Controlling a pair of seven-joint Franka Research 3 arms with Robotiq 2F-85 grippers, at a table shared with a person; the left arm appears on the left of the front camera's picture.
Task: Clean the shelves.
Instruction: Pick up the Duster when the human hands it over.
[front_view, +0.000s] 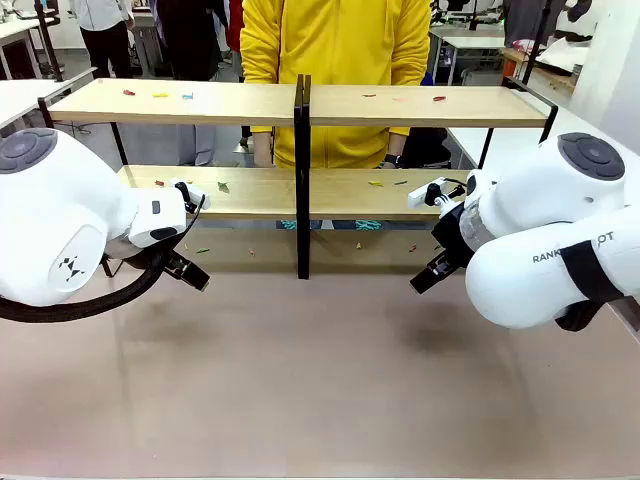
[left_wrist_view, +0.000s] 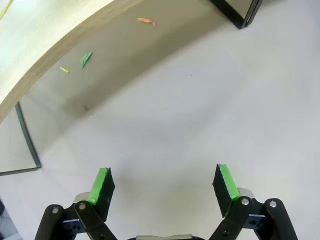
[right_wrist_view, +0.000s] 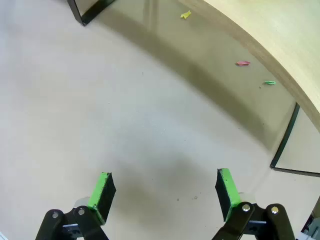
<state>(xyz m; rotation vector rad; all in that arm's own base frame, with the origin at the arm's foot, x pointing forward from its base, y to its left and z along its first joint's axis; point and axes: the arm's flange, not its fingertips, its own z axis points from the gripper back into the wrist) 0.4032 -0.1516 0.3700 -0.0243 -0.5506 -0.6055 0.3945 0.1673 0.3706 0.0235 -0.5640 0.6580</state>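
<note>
Front view, the shelves: the shelves (front_view: 250, 103) stood across the far part of the tabletop (front_view: 320, 380), with a person (front_view: 335, 60) in yellow close behind them.
Front view, what they carried: small coloured scraps lay scattered on the top board (front_view: 430, 105) and the lower board (front_view: 270, 190), and a few more lay on the tabletop beneath.
Front view, arms: the left gripper (front_view: 192, 273) and right gripper (front_view: 424, 279) hung low, just in front of the rack and on either side of its black central upright (front_view: 302, 180). This was probably a ready stance that gave each arm its own half.
Left wrist view, end effector: the green pads (left_wrist_view: 101, 184) were spread wide above bare tabletop, with nothing between them.
Left wrist view, ahead: the lower board's edge curved overhead. Under it lay a green scrap (left_wrist_view: 86, 60), a yellow sliver (left_wrist_view: 64, 69) and an orange scrap (left_wrist_view: 146, 21), all well away from the fingers.
Right wrist view, end effector: the fingers were likewise spread and empty above the table.
Right wrist view, ahead: a yellow scrap (right_wrist_view: 186, 15), a pink scrap (right_wrist_view: 243, 63) and a green shred (right_wrist_view: 270, 82) sat in the board's shadow.
Progress: the litter looked untouched, so cleaning had apparently not started.
</note>
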